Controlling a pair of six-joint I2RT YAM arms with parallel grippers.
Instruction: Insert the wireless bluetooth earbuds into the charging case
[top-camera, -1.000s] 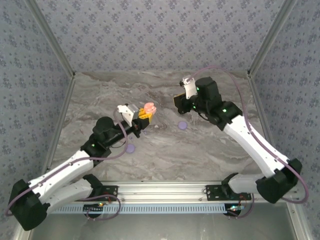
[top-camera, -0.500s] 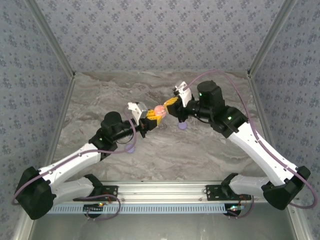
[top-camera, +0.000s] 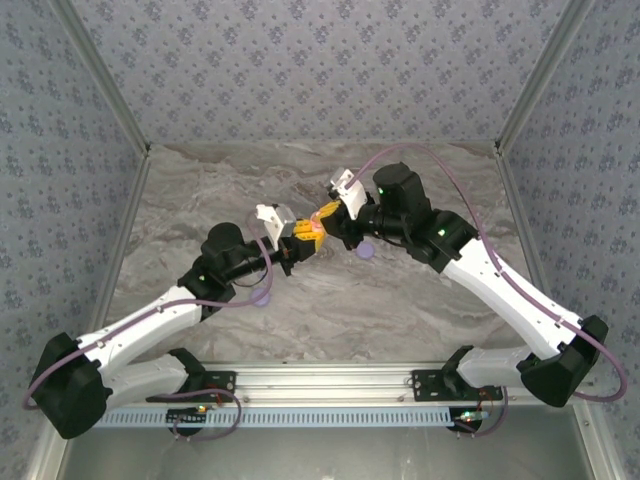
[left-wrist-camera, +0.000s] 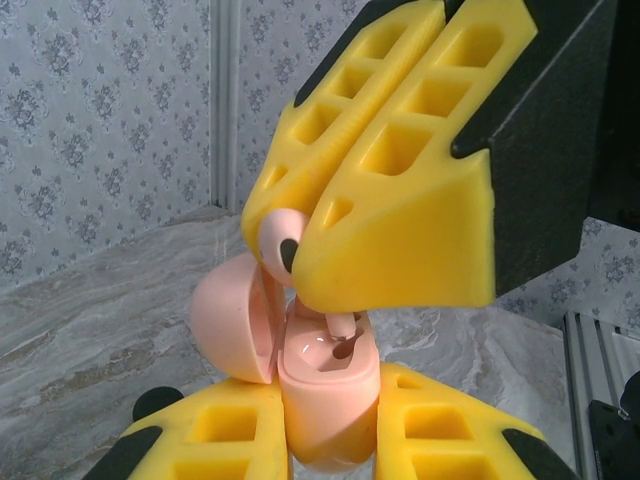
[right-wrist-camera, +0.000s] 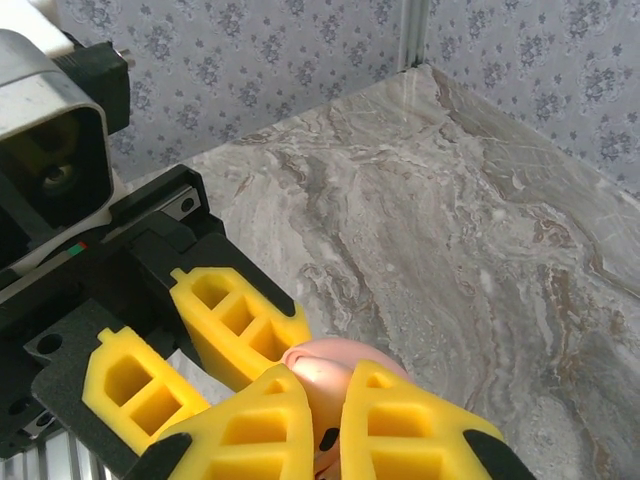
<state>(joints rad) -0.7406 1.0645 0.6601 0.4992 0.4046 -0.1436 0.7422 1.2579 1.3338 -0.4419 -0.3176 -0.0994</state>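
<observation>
The two arms meet over the middle of the marble-patterned table (top-camera: 200, 200); the left gripper (top-camera: 298, 236) reaches in from the near left, its yellow fingers (left-wrist-camera: 250, 405) clamped on the sides of the pale pink charging case (left-wrist-camera: 325, 400); in the left wrist view the case stands upright between those fingers, its lid (left-wrist-camera: 228, 322) swung open to the left and its glossy hollow facing up; the right gripper (top-camera: 326, 214) comes in from the far right, its jaws pressed together on a pale pink earbud (left-wrist-camera: 272, 235), whose rounded body with a dark spot shows at the very tips of the fingers; the earbud hangs directly over the open mouth of the case, just beside the raised lid; a thin pink stem with a dark tip shows inside the hollow under the right gripper's fingers, though whether it belongs to the held earbud cannot be told, nor whether it touches the bottom; in the right wrist view a pink dome sits between the right gripper's fingertips, with the left gripper's fingers just beyond it; one lavender disc (top-camera: 366, 250) lies on the table just beside the right arm's wrist; a second lavender disc (top-camera: 262, 296) lies near the left arm's forearm; both discs are apart from the case
</observation>
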